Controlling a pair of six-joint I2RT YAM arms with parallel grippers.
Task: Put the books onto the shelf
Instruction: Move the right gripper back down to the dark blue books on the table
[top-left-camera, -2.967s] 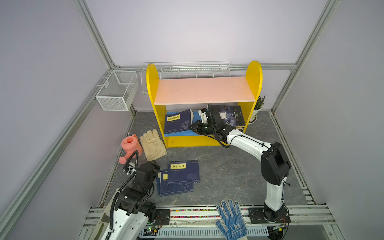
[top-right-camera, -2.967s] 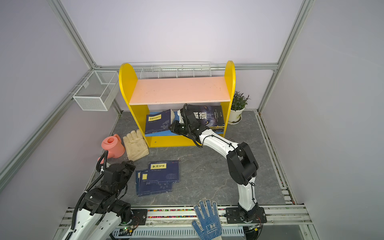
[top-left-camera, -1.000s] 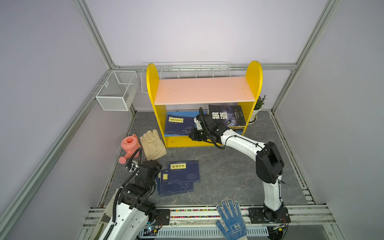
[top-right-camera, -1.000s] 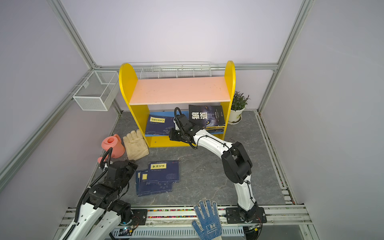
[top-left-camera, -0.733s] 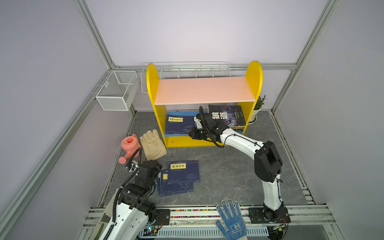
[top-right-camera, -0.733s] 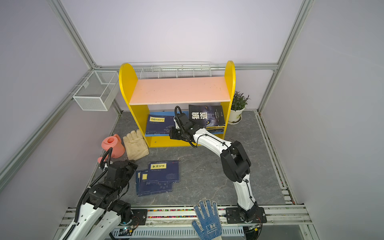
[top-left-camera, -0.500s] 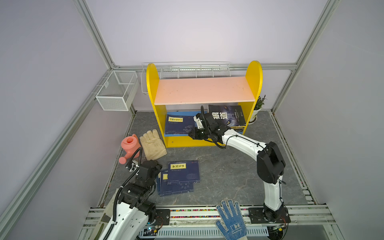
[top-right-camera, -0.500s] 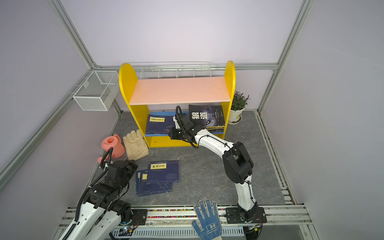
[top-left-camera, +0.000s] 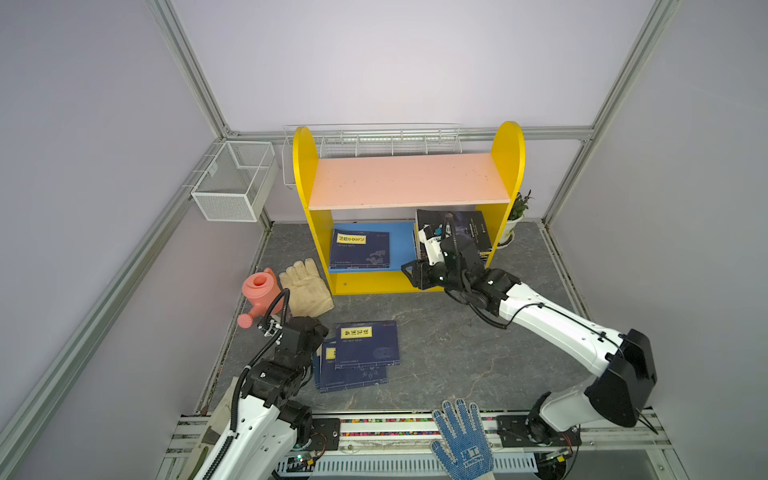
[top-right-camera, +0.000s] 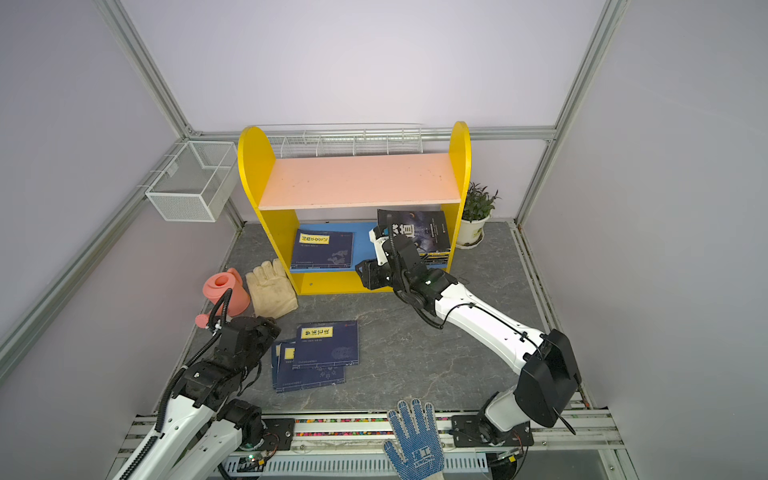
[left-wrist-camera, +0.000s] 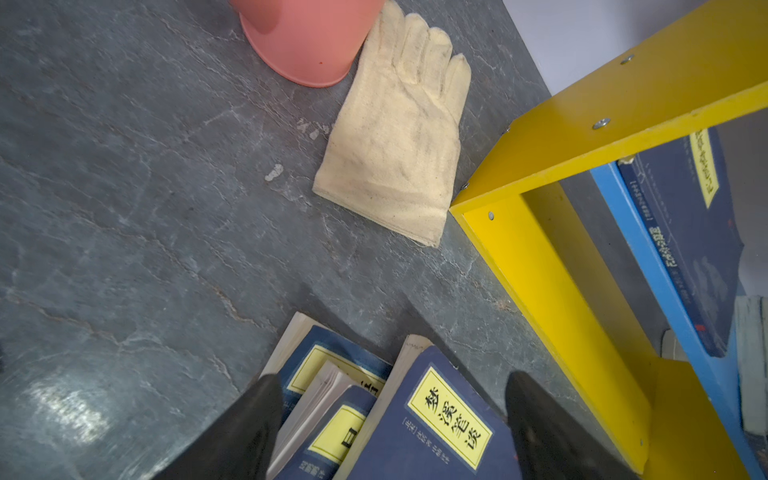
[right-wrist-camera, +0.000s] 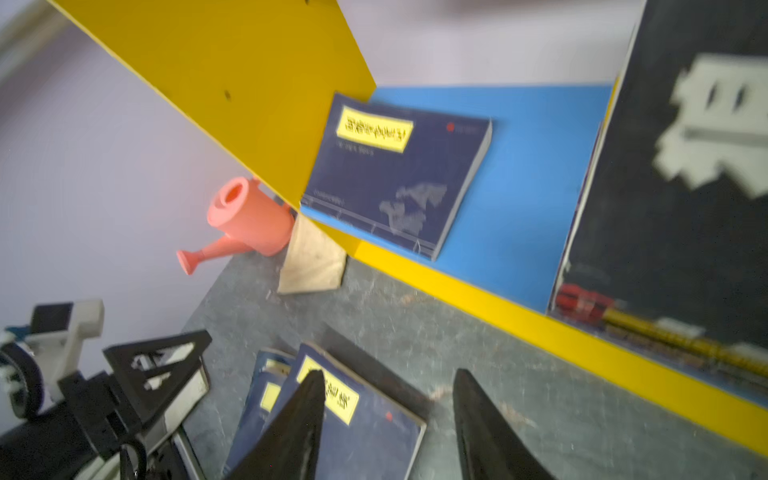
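The right tool (top-left-camera: 411, 272) has its jaws parted with nothing between them. It hangs at the front edge of the shelf (top-left-camera: 305, 166), just before the bare middle of the blue lower board (top-left-camera: 402, 243). The dark book (top-left-camera: 473, 228) with large white characters lies just behind it, toward the right side panel. It rests on a small stack (top-right-camera: 434, 255) at the right end of that board, clear of the fingers. A navy book (top-left-camera: 360, 249) with a yellow label lies flat at the board's left end, apart from the tool.

The left tool (left-wrist-camera: 395, 424) is wide open and holds nothing. It hangs over the near left part of a pile of navy books (top-left-camera: 365, 345) on the grey surface (top-left-camera: 457, 353); whether it touches them I cannot tell.

Three seconds ago the right tool was at the navy book with the yellow label, which stood raised and tilted in the lower compartment. Now that book lies flat at the board's left end, and the tool is free of it and drawn slightly toward the shelf's front. The pile on the surface lies as it did, and the left arm is little changed.
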